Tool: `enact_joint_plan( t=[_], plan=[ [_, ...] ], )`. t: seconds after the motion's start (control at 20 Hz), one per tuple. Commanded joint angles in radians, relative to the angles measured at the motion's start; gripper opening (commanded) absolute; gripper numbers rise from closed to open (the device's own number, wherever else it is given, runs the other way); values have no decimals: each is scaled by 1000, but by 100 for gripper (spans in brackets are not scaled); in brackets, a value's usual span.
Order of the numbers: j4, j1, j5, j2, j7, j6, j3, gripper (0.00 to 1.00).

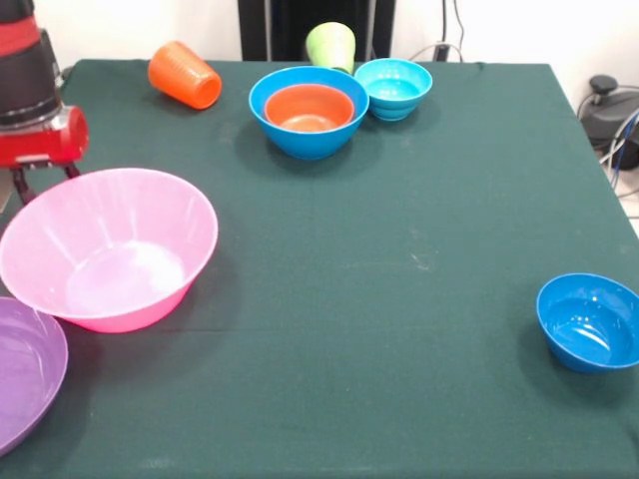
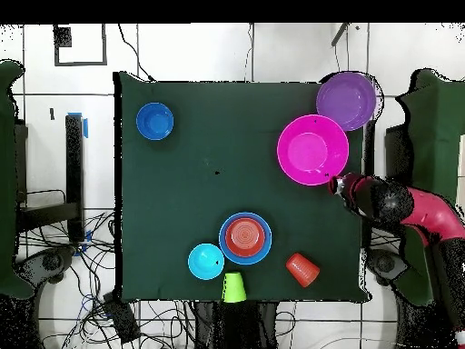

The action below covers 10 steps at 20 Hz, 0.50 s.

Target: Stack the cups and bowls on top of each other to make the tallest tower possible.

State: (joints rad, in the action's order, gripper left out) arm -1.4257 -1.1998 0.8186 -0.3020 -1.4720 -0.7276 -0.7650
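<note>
My claw (image 1: pixel 40 180) hangs just behind the pink bowl (image 1: pixel 108 247) at the tabletop's edge; whether it is open I cannot tell. Only 1 pair is nested: orange bowl (image 1: pixel 309 107) in blue bowl (image 1: pixel 309 112). Clipping that pink rim could tip it off.

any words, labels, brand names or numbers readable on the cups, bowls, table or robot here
None can be read in either view.
The pink bowl, the purple bowl, the blue bowl, the orange cup and the green cup show plain surfaces without print.
The arm shows only red and black, with no legible marking.
The green table cover is bare of text.
</note>
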Motion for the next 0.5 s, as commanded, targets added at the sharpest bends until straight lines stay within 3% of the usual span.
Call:
enact_joint_plan(
  t=[0.05,0.5],
  plan=[
    [137,70,45,72,403,-101,-18,100],
    [146,75,25,79,431,-112,-11,100]
  ],
)
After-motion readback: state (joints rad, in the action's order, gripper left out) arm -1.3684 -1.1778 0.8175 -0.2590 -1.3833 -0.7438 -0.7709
